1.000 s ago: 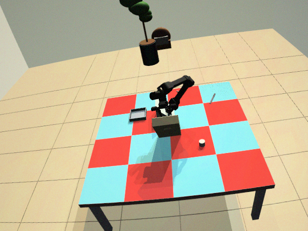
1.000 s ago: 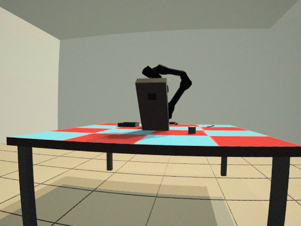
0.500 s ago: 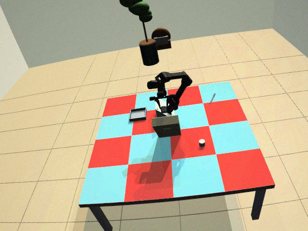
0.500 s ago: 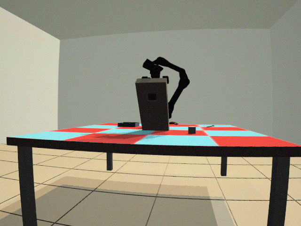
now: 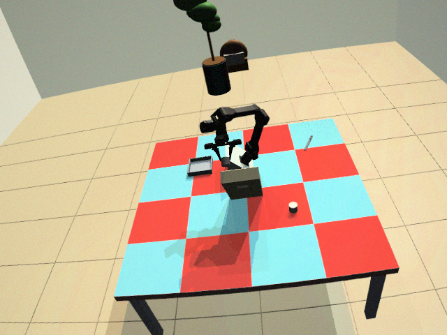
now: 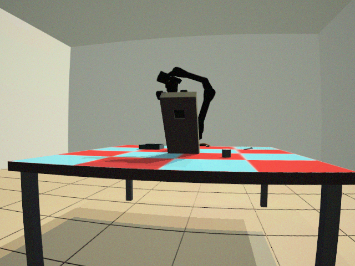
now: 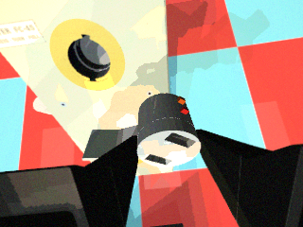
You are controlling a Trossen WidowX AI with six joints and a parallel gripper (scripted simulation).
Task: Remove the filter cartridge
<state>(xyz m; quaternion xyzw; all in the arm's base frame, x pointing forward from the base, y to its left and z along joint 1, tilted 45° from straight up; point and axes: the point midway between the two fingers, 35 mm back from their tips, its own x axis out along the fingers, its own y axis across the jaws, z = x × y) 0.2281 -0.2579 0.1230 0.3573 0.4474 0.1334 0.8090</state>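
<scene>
The round filter cartridge (image 7: 167, 113) is out of the panel, dark-sided with a white face, two slots and small orange and red marks. My gripper (image 7: 166, 137) (image 5: 225, 158) is shut on it, one finger on each side, holding it in the air in front of the panel's sloped face. The service panel (image 5: 242, 180) (image 6: 182, 131) (image 7: 137, 61) stands upright. Its round socket (image 7: 90, 57) has a yellow ring and shows dark inside at the upper left of the wrist view. The tray (image 5: 200, 165) (image 6: 151, 146) is empty and lies left of the panel in the top view. The panel hides the fingertips in the exterior view.
A small dark cylinder with a white top (image 5: 292, 207) (image 6: 226, 153) stands on the table right of the panel. A thin pen-like stick (image 5: 309, 143) (image 6: 248, 148) lies at the far right. A dark ledge (image 7: 106, 144) juts near the panel's edge in the wrist view.
</scene>
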